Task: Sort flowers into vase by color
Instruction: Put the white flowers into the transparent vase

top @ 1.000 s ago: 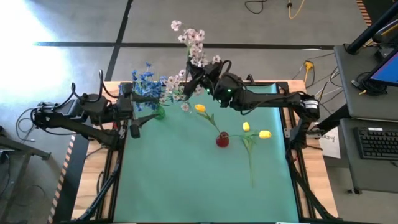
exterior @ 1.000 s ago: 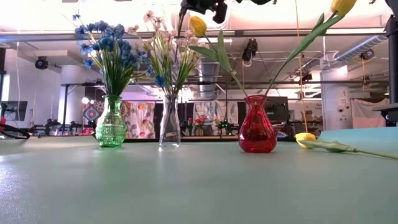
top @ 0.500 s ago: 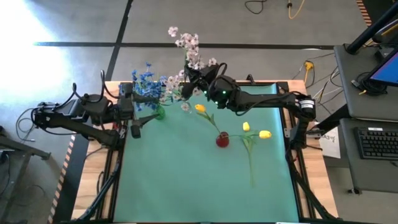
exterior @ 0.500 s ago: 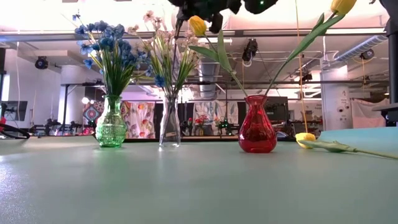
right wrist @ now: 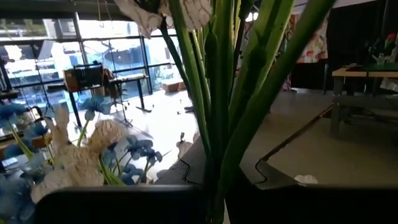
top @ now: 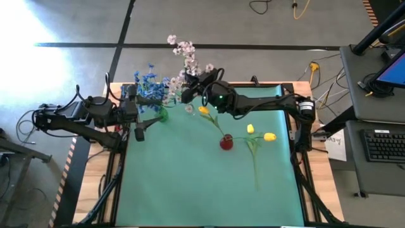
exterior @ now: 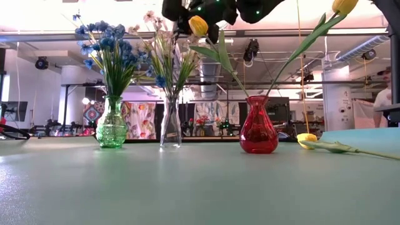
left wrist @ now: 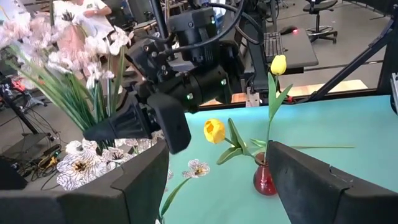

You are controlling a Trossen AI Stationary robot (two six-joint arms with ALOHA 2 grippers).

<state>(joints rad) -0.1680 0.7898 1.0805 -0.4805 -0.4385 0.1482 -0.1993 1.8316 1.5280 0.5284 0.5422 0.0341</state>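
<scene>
My right gripper (top: 188, 94) hovers over the far left of the mat, shut on a pale pink-white blossom spray (top: 182, 52) that rises above it. Just below stands a clear vase (exterior: 170, 129) with more pink-white sprays. A green vase (exterior: 112, 125) holds blue blossoms (top: 147, 85). A red vase (exterior: 259, 129) holds two yellow tulips (top: 204, 110). A further tulip (top: 269, 136) lies flat on the mat. My left gripper (top: 138, 132) waits open beside the green vase. My right gripper pinches the spray's bunch of green stalks (right wrist: 219, 134) between its two fingers, coming roughly level from the table's right and lying across the stalks. The spray stands upright and lifted, blossoms above the fingers. Whether the stalks' lower end reaches the clear vase, I cannot tell.
The three vases stand in a row across the far part of the green mat (top: 190, 190); its near half is bare but for the end of the lying tulip's stalk. The lying tulip's stalk (top: 255, 168) runs toward the near edge. A person (exterior: 382, 100) shows in the room beyond the table.
My right gripper has carried the pink-white spray toward the table's left and somewhat lower, over the clear vase. The blossoms have swung left with it. My left arm has kept still.
</scene>
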